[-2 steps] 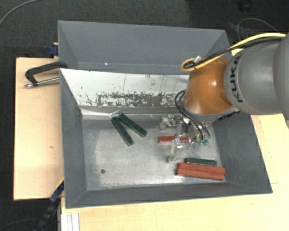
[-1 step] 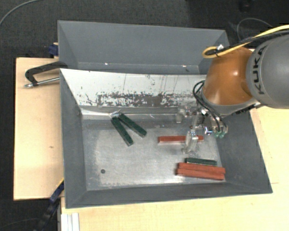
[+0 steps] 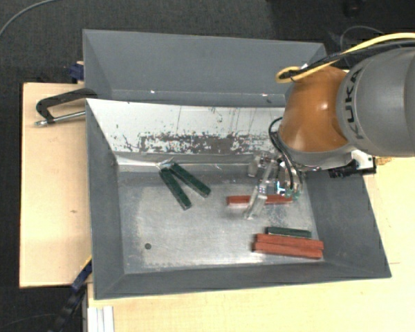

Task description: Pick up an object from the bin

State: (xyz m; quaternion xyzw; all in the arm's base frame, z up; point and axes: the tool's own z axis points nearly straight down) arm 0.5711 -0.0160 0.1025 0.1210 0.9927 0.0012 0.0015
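Note:
My gripper (image 3: 257, 200) is low over the bin floor, right of centre, below the orange wrist cover. A small red bar (image 3: 238, 200) lies flat right under it, with its left end showing to the gripper's left and another red piece (image 3: 282, 200) showing to its right. Nearer the front right, two red-brown bars lie flat side by side with a dark green bar (image 3: 288, 232) lying against their far side. All three are a short way in front of the gripper and apart from it.
Two dark green bars (image 3: 184, 183) lie in a V, joined at the far end, on the floor left of centre. The arm comes in over the bin's right wall. A small dark spot marks the front left floor.

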